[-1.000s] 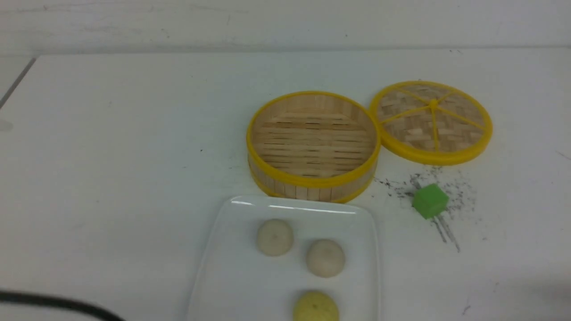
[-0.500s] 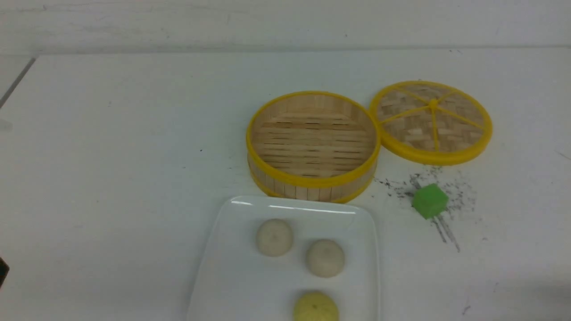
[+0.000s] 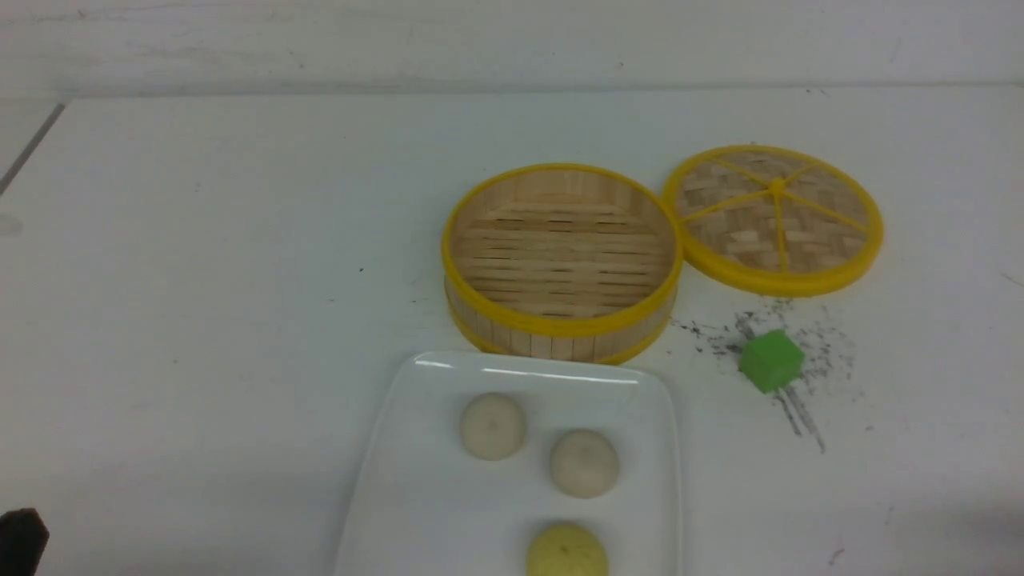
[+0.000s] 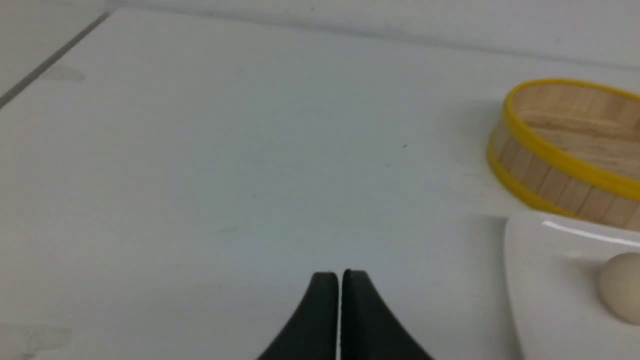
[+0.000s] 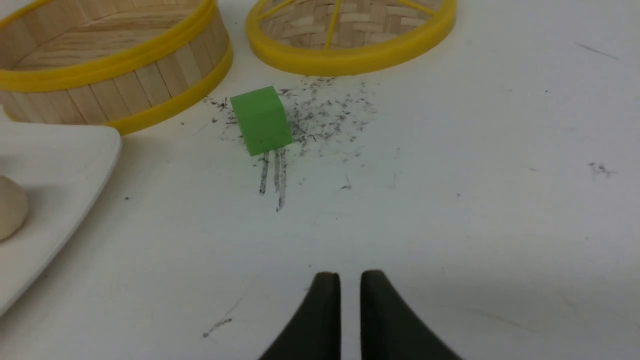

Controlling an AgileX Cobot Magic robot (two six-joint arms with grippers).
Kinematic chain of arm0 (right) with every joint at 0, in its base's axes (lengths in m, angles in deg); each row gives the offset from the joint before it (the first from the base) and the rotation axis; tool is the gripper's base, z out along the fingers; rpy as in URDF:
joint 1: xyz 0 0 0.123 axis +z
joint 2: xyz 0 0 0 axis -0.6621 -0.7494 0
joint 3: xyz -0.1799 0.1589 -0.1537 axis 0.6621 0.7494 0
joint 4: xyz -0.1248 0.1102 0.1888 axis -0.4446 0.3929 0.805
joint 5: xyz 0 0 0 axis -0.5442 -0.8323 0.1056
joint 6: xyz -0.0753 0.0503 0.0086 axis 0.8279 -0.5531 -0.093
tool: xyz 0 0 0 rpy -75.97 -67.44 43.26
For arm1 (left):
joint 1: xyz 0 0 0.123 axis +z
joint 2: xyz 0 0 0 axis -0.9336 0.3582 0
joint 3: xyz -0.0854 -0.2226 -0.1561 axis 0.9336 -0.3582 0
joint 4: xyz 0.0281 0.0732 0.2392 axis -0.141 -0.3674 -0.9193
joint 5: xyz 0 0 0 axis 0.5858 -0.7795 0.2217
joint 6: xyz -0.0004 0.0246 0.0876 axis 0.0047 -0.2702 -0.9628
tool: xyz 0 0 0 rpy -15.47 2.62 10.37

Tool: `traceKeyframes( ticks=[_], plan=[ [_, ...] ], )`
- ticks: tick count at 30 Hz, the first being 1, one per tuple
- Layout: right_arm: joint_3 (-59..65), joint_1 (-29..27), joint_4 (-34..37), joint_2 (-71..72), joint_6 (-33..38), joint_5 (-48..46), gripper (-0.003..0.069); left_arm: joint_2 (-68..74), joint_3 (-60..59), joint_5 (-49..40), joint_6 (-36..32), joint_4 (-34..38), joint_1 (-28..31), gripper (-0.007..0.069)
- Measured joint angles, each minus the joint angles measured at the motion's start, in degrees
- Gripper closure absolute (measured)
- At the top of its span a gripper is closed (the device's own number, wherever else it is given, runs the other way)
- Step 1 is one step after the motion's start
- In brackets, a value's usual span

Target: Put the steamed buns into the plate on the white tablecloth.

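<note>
Three steamed buns lie in the plate [image 3: 424, 512] on the white tablecloth [image 3: 240, 280]: two beige ones [image 3: 494, 426] [image 3: 584, 463] and a pale yellow one [image 3: 566, 550] at the near edge of the view. My left gripper [image 4: 340, 274] hovers over bare cloth to the left of the plate, shut and empty; only a dark bit of it [image 3: 20, 540] shows in the front view's corner. My right gripper [image 5: 350, 274] is over the cloth to the right of the plate. Its fingers stand a narrow slit apart, with nothing between them.
A bamboo steamer [image 3: 560, 326] with a yellow rim stands empty just behind the plate. Its woven lid [image 3: 774, 216] lies flat to its right. A green cube [image 3: 770, 360] sits among dark scuffs in front of the lid.
The dark strip of the left arm at the front view's bottom left has drawn back to a small dark tip in the corner. Buns, plate and steamer have not moved.
</note>
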Motion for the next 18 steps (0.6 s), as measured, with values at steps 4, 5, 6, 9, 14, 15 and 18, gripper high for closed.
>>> traceKeyframes(
  ticks=[4,5,6,9,14,15,18],
  plan=[
    [0.0,0.0,0.0,0.0,0.0,0.0,0.0571,-0.8,-6.0,3.2,8.9,-9.6,0.0,0.0589],
    [0.0,0.0,0.0,0.0,0.0,0.0,0.0569,-1.6,-6.8,3.2,10.3,-10.9,0.0,0.0589],
    [0.0,0.0,0.0,0.0,0.0,0.0,0.0567,-2.0,-7.0,3.1,10.8,-11.3,0.0,0.0589],
    [0.0,0.0,0.0,0.0,0.0,0.0,0.0562,-2.4,-7.2,1.9,11.2,-11.5,0.0,0.0587],
    [0.0,0.0,0.0,0.0,0.0,0.0,0.0555,-2.5,-7.1,0.5,11.3,-11.5,0.0,0.0584],
    [0.0,0.0,0.0,0.0,0.0,0.0,0.0554,-2.5,-7.1,0.5,11.3,-11.5,0.0,0.0583],
    [0.0,0.0,0.0,0.0,0.0,0.0,0.0549,-2.5,-7.1,0.5,11.3,-11.5,0.0,0.0579]
  ],
)
